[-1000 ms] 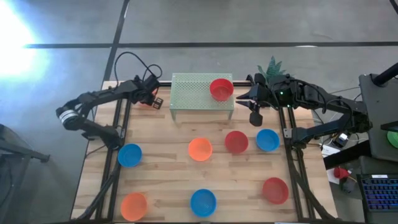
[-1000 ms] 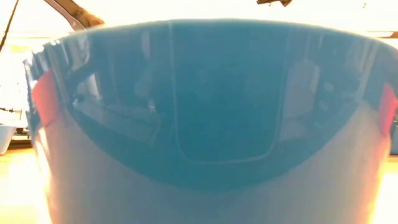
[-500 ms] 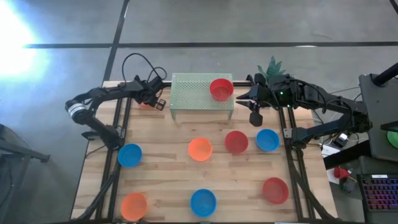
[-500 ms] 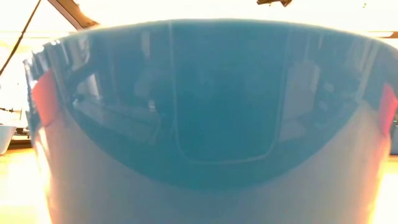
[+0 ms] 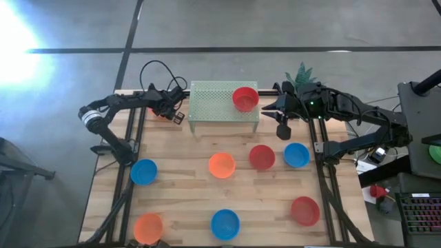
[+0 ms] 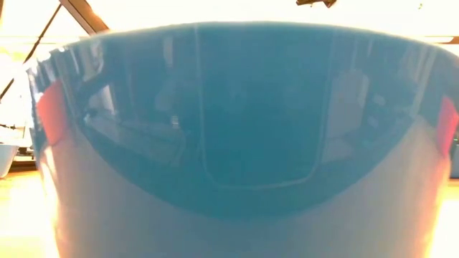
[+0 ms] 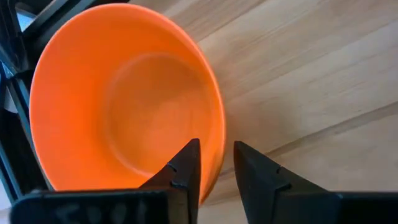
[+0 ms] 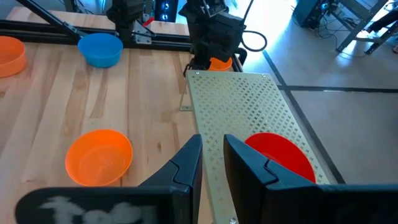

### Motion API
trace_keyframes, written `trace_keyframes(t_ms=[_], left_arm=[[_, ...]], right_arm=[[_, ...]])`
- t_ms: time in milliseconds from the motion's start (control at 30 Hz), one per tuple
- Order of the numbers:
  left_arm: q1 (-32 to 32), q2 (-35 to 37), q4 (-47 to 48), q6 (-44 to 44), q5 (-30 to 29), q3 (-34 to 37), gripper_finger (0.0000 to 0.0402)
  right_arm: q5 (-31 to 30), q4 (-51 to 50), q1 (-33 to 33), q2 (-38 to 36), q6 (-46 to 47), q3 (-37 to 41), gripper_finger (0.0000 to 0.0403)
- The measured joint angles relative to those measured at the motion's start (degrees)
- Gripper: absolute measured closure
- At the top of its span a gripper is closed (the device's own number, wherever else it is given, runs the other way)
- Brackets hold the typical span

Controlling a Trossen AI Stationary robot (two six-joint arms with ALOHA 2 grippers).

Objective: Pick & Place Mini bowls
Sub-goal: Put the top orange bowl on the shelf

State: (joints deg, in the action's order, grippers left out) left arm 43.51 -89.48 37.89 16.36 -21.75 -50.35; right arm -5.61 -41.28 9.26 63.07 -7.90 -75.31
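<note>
My left gripper (image 5: 175, 111) is at the table's far left, beside the green perforated stand (image 5: 213, 103), closing on an orange mini bowl (image 7: 124, 106) that shows under it as a sliver (image 5: 158, 112). My right gripper (image 5: 282, 128) hovers right of the stand, its fingers (image 8: 211, 158) a narrow gap apart and holding nothing. A red bowl (image 5: 244, 98) sits on the stand's top. Several more bowls rest on the table: blue (image 5: 143, 171), orange (image 5: 221, 164), red (image 5: 261, 156), blue (image 5: 296, 154), red (image 5: 304, 210), blue (image 5: 225, 224), orange (image 5: 148, 227). My left gripper straddles the orange bowl's rim (image 7: 217, 155), one finger (image 7: 185, 168) inside the bowl and the other (image 7: 256, 177) outside its wall. The fingers come from above, slanting down. The bowl's base is on the wood.
A blue bowl (image 6: 237, 143) stands right against the low camera and blocks that view. A small green plant (image 5: 302, 72) stands at the far edge behind the right arm. Dark frame rails (image 5: 324, 179) run along both table sides. Bare wood lies between the stand and the bowls.
The left arm has swung toward the table's right, its elbow drawing in, and its gripper has come down over the orange bowl's rim. The right arm has kept still.
</note>
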Motion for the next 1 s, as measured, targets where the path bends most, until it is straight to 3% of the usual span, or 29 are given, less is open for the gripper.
trace_keyframes(t_ms=[167, 567, 767, 1000], left_arm=[[0.00, 0.61, 0.16, -1.12, -0.60, 0.00, 0.0392], [-0.05, 7.08, 6.03, -5.12, -2.38, -2.39, 0.0400], [-0.25, 11.53, 14.19, -8.75, -3.36, -10.18, 0.0401], [-2.46, 10.90, 23.46, -15.66, -3.18, -23.63, 0.0401]], right_arm=[[0.02, 0.00, -0.02, 0.00, -0.03, 0.00, 0.0339], [0.00, 0.00, -0.01, 0.02, -0.02, 0.00, 0.0339], [0.00, 0.00, -0.02, 0.02, -0.24, 0.00, 0.0339], [-0.13, 0.02, 0.00, 0.02, -0.97, 0.00, 0.0339]])
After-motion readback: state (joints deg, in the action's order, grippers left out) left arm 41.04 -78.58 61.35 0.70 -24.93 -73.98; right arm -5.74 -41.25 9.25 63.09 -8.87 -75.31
